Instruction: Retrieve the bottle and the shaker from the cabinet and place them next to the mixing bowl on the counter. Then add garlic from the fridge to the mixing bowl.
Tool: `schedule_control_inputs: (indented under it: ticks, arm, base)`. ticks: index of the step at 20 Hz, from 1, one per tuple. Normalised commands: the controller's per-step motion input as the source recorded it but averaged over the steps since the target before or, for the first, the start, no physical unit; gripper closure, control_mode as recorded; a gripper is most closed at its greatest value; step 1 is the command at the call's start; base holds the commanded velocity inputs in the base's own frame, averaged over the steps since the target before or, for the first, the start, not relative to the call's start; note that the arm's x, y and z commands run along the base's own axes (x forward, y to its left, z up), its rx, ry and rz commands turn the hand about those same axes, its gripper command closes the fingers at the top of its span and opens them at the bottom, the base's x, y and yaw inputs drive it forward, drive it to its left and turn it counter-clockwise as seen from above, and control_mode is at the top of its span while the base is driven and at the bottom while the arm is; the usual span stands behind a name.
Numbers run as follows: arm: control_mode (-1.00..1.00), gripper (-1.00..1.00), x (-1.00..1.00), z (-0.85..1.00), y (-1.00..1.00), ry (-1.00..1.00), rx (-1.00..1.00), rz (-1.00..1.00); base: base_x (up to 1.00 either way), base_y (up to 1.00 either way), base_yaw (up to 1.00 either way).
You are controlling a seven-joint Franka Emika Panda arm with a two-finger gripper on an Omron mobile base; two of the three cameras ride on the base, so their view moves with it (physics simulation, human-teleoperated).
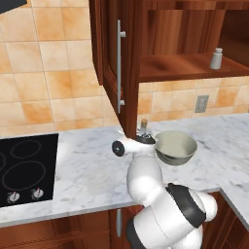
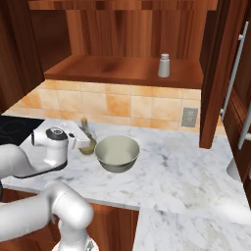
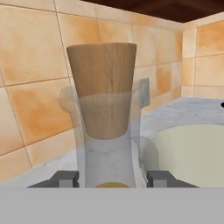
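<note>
Hand view: bottle (image 3: 107, 118) is held at the neck between the hand's (image 3: 111, 179) fingers, kept upright just beside the mixing bowl (image 3: 192, 153) for set-down on the bench (image 2: 186, 166). Shaker (image 2: 163, 65) is left on the cabinet (image 2: 122, 68) shelf.

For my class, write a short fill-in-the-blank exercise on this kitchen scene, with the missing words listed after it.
1. The gripper is closed around the ____ of the bottle.
2. The bottle stands on the counter right beside the mixing ____.
3. The shaker stands on the ____ shelf, apart from the bottle.
4. The bottle's stopper is made of ____.

Missing words: neck; bowl; cabinet; wood
</note>
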Motion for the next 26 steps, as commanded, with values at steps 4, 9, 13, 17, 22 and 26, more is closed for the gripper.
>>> schedule_control_inputs:
  ticks: [4, 9, 13, 17, 22, 26]
  arm:
    - [-1.0, 1.0, 0.24, -0.39, 0.05, 0.0, -0.05, -0.09]
    - [-1.0, 1.0, 0.19, -0.34, 0.05, 0.0, -0.04, -0.1]
    - [-1.0, 1.0, 0.13, -0.28, 0.02, -0.01, -0.02, -0.1]
    - [-1.0, -1.0, 0.01, -0.18, 0.01, -0.02, -0.02, -0.1]
    - [-1.0, -1.0, -0.05, 0.04, 0.0, -0.08, 0.0, -0.05]
    - [-1.0, -1.0, -0.2, 0.26, 0.0, -0.16, 0.0, 0.0]
  base:
    - [0.0, 0.0, 0.0]
    - [0.0, 0.0, 0.0]
    - [0.0, 0.0, 0.0]
    - [0.0, 0.0, 0.0]
    - [0.0, 0.0, 0.0]
    - [0.0, 0.0, 0.0]
